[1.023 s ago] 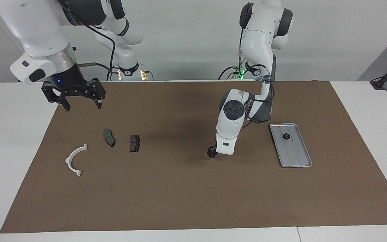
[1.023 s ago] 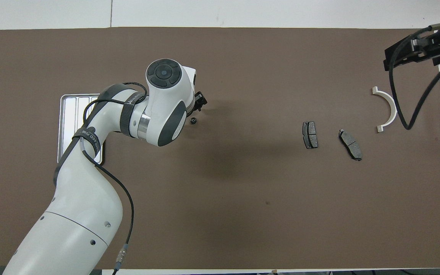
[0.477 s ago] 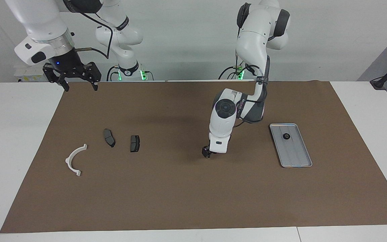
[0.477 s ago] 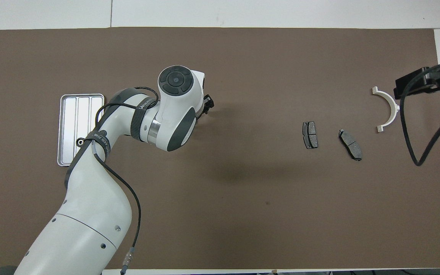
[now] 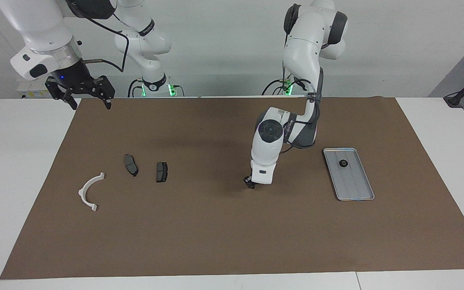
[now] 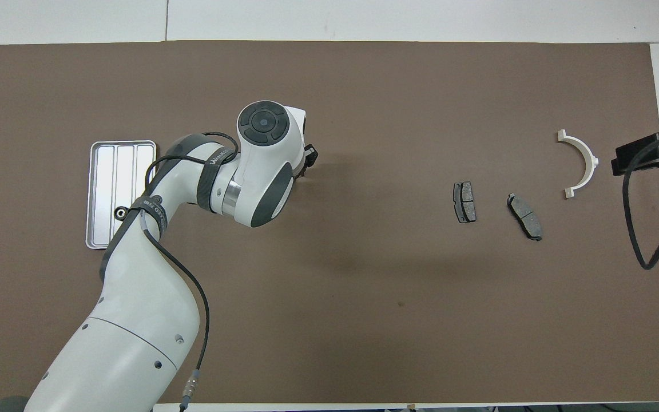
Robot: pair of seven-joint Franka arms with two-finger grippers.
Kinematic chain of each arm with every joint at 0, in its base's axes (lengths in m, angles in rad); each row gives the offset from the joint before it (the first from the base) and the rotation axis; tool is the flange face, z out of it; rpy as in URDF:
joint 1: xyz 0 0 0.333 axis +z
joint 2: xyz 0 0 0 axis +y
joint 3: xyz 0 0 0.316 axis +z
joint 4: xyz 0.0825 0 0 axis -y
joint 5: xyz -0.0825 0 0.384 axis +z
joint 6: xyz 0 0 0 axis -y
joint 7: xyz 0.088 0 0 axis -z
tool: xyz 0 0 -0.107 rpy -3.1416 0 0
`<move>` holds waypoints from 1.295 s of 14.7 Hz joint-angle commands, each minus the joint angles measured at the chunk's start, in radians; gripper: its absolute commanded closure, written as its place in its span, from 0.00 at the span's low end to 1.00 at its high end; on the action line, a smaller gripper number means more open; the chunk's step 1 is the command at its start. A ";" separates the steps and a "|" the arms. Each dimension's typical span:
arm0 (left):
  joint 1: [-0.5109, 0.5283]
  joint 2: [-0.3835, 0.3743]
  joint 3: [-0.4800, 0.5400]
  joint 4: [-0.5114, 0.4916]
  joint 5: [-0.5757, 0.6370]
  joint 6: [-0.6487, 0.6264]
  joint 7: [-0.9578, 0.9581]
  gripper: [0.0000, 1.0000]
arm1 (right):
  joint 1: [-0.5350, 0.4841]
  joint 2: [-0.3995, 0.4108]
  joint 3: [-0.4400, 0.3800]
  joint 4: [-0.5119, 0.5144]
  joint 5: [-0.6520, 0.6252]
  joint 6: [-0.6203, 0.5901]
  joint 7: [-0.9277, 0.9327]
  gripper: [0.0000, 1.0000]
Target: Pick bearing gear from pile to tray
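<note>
In the facing view our left gripper [image 5: 250, 185] is down at the brown surface [image 5: 216, 233] at centre frame; we cannot tell its grip. Our right gripper [image 5: 89, 101] hangs spread wide at upper left. One black bearing gear [image 5: 342, 163] lies in the tray [image 5: 357, 189], centre right.

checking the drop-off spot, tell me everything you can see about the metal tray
The tray is a flat, silver-grey metal rectangle with rounded corners, a low raised rim and faint lengthwise ridges. It lies flat on the brown mat toward the left arm's end of the table. One small black round part sits in it, in the half nearer the robots. In the overhead view the left arm crosses over one edge, but neither gripper touches the tray.
</note>
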 commanded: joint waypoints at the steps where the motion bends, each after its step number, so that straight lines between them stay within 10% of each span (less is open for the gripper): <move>1: -0.012 -0.006 0.014 -0.023 0.003 0.012 -0.014 0.76 | -0.021 -0.034 0.008 -0.042 0.022 0.022 -0.023 0.00; 4: -0.011 -0.009 0.018 -0.021 0.003 -0.018 -0.014 0.99 | -0.021 -0.044 0.008 -0.053 0.022 0.024 -0.024 0.00; 11: 0.153 -0.180 0.067 -0.107 0.012 -0.180 0.228 0.98 | -0.033 -0.055 0.008 -0.056 0.020 0.033 -0.038 0.00; 19: 0.428 -0.294 0.067 -0.285 0.012 -0.035 0.686 0.96 | -0.019 -0.077 0.008 -0.070 0.020 0.037 -0.041 0.00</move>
